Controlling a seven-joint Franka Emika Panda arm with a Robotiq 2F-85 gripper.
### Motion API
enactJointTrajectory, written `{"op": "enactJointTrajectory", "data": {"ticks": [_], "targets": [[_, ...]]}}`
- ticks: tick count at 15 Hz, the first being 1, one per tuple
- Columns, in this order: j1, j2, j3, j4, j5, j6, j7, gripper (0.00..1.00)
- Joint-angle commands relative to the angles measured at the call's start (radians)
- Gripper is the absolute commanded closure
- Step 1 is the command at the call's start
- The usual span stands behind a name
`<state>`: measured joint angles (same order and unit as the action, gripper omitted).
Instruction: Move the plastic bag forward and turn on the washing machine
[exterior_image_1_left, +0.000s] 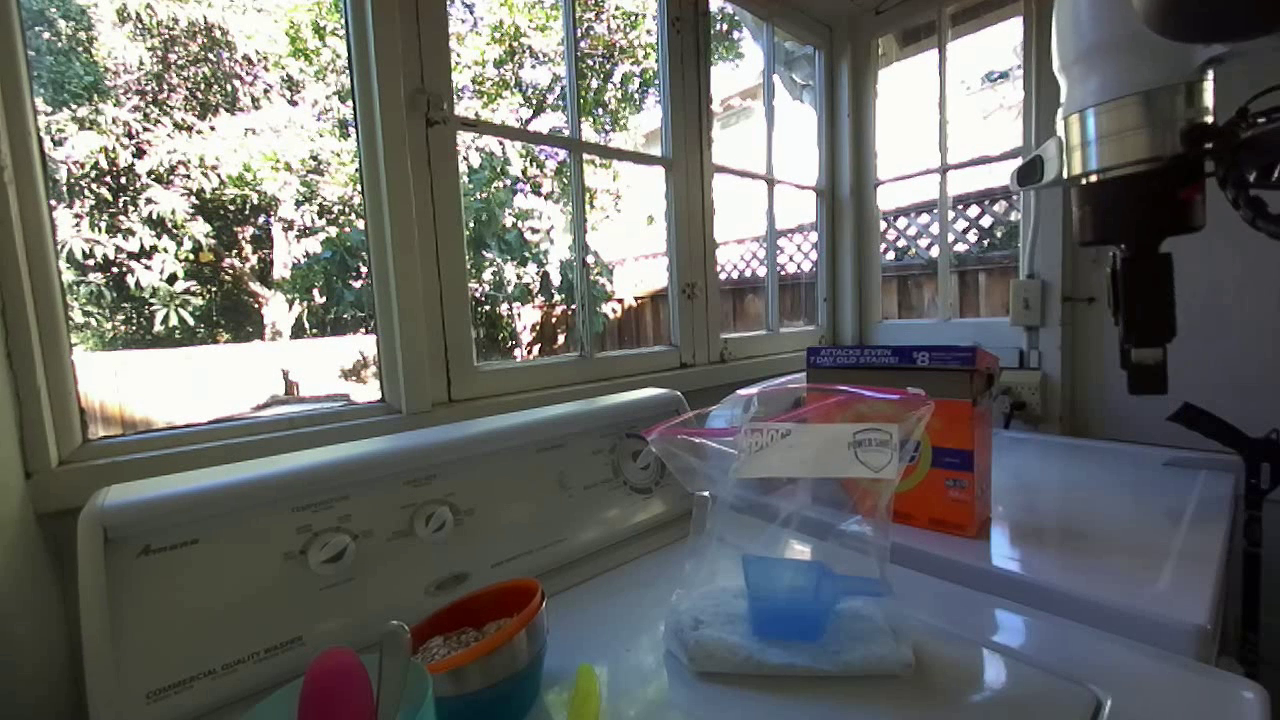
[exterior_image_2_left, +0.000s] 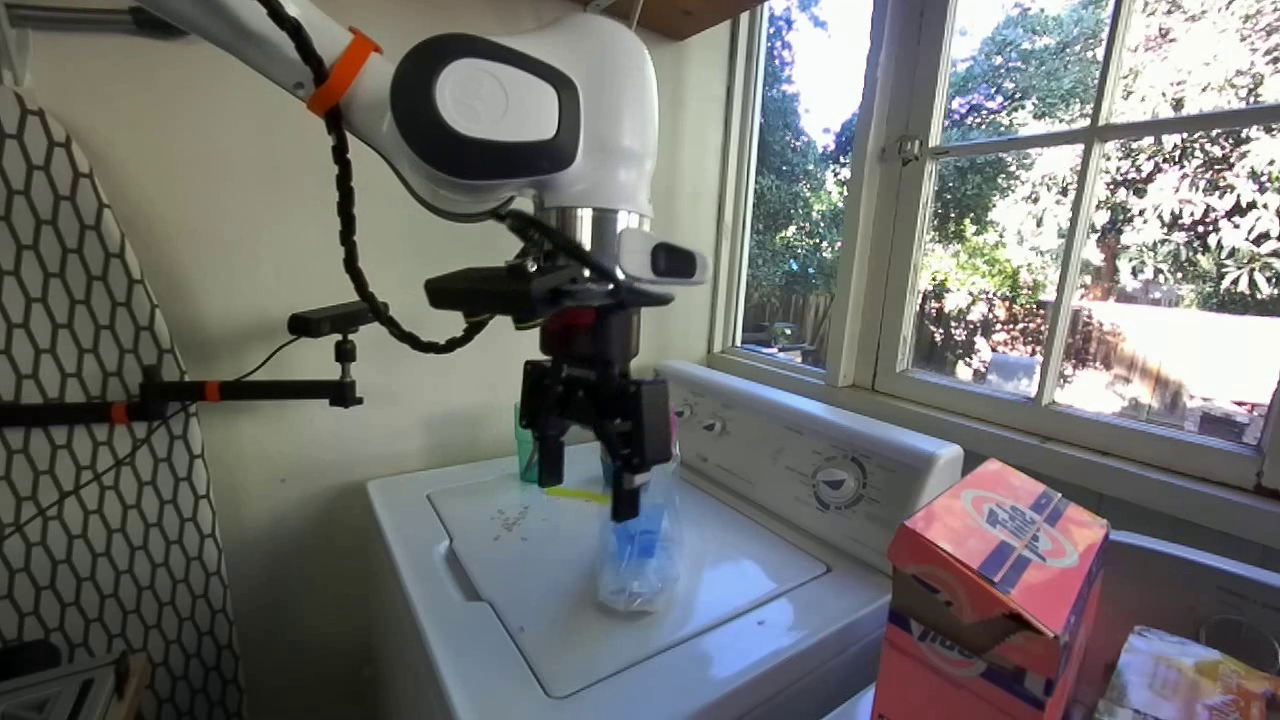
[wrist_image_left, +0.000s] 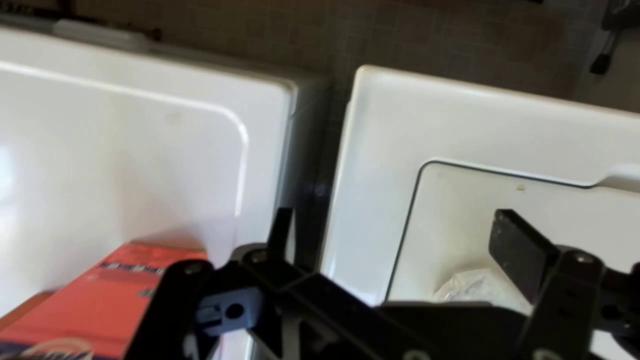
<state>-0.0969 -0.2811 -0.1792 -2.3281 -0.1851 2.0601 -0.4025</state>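
Plastic bag: on washing machine, blue scoop inside.
Orange-rimmed cup: flakes inside, left of bag in an exterior view.
Gripper: spread wide.
Lid: room between bag and near edge.

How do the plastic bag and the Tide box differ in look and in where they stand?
The plastic bag is see-through, showing a blue scoop inside; the Tide box is opaque orange. The bag is wrinkled, while the box has straight, stiff-looking edges. The bag stands on the washing machine, the box on the neighboring white appliance. Both carry printing, and the open gripper holds neither.
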Motion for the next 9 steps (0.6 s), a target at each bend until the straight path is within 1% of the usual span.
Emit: {"op": "enactJointTrajectory", "data": {"ticks": [1, 4, 7, 9], "targets": [[0.016, 0.069, -0.012, 0.127, -0.017, 0.082, -0.148, 0.0], [0.056, 0.118, 0.001, 0.207, 0.048, 0.142, -0.283, 0.0], [0.096, 0.175, 0.029, 0.274, 0.123, 0.158, -0.419, 0.0], [0.11, 0.215, 0.047, 0.315, 0.187, 0.161, -0.526, 0.0]]}}
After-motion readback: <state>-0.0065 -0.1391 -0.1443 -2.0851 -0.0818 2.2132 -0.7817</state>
